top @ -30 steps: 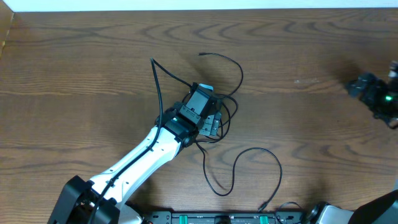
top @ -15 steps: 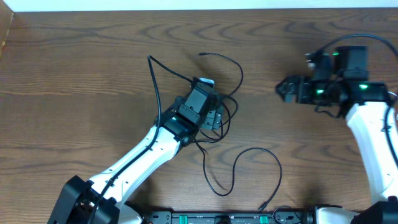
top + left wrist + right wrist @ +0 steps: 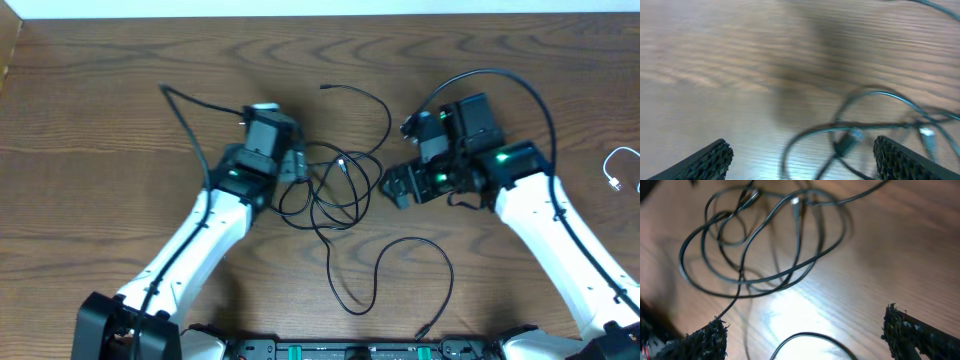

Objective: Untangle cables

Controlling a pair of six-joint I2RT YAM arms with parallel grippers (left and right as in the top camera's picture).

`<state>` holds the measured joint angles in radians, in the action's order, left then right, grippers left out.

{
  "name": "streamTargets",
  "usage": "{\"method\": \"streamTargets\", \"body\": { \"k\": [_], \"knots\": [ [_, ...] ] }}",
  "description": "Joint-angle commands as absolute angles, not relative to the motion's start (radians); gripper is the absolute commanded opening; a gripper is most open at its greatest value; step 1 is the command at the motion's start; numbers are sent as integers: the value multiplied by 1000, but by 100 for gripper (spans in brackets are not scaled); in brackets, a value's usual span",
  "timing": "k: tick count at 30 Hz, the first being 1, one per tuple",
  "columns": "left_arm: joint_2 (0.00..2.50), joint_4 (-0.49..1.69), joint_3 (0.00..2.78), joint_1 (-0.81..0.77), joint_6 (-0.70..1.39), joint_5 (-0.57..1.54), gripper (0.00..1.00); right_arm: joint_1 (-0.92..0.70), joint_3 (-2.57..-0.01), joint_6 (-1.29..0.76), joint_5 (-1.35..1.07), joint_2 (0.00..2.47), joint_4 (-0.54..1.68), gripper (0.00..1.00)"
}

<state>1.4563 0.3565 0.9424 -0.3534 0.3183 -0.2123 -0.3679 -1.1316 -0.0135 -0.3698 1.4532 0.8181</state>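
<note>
On the brown wood-grain surface [image 3: 120,60], the left end effector [image 3: 296,168] sits at the left rim of the tangle with its two black ridged pads [image 3: 710,157] spread wide and nothing between them. Its wrist view shows only bare wood and blurred loops ahead, and it is backing away from the tangle, not holding a strand. The thin black cables [image 3: 335,190] lie flat in the middle, between the two arms, as a cluster of overlapping loops. No single long axis can be read from the knot itself, which is roughly as wide as it is deep. One free end [image 3: 324,88] arcs out on the far side and points left. A long tail [image 3: 400,262] leaves the knot on the near side, swings through an open curve and ends near the front edge. A small silver-tipped plug [image 3: 796,204] lies inside the loops, pointing along them. The right end effector [image 3: 396,186] faces the knot from the right, just beside its outer loop, fingers likewise apart and empty; it is approaching while the left one withdraws. Well apart at the far right lies a thin white cord [image 3: 620,170], already separate.
</note>
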Motion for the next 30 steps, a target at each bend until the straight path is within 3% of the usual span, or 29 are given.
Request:
{"method": "streamTargets", "body": {
  "k": [1, 10, 17, 30],
  "knots": [
    [1441, 387, 953, -288, 351, -229, 91, -428, -1108, 9, -369, 1459, 819, 98],
    [1441, 453, 953, -173, 350, -229, 91, -616, -1069, -3, -369, 1459, 806, 99],
    [1441, 460, 953, -169, 350, -229, 91, -732, -1065, -3, -363, 1460, 754, 99],
    [1441, 460, 953, -169, 350, -229, 91, -802, -1058, -101, -269, 1610, 572, 99]
  ]
}}
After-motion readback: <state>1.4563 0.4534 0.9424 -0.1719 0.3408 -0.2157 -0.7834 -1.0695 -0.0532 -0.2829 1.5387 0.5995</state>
